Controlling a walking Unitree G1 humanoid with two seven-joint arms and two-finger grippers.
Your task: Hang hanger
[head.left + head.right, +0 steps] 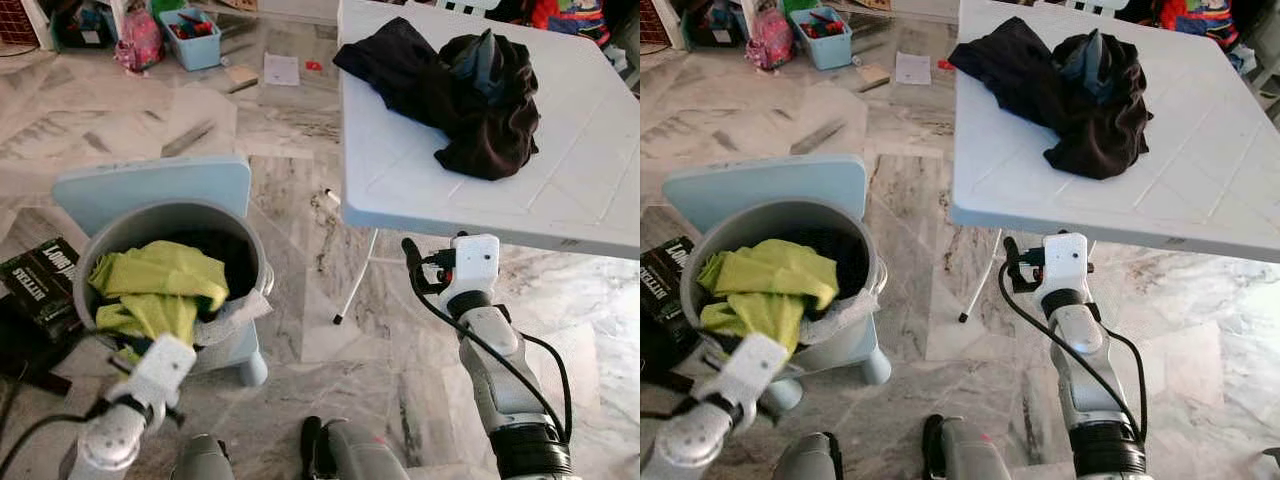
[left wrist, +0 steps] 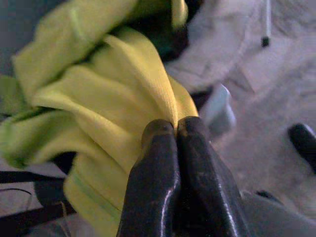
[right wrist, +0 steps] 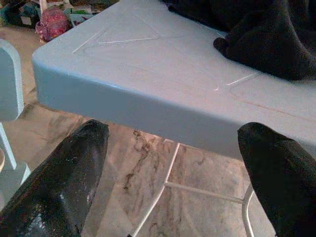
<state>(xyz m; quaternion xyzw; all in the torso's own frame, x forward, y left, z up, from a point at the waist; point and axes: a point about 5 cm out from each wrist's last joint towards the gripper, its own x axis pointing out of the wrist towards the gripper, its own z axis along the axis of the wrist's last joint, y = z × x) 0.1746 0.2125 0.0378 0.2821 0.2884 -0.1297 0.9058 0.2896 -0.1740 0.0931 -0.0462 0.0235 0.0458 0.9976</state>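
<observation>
Left gripper (image 2: 175,129) pinched shut on yellow cloth (image 1: 160,285) in bucket (image 1: 115,232), lower left, for lifting out; right gripper (image 3: 173,163) spread wide below table (image 1: 400,170) edge, centre frame.

Black box (image 1: 40,283) beside bucket: white lettering, partly legible "HITTERS".

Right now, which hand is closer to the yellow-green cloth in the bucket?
Left. The left hand is shut on a fold of the yellow-green cloth at the bucket. The right hand is open near the white table edge, apart from it.
</observation>
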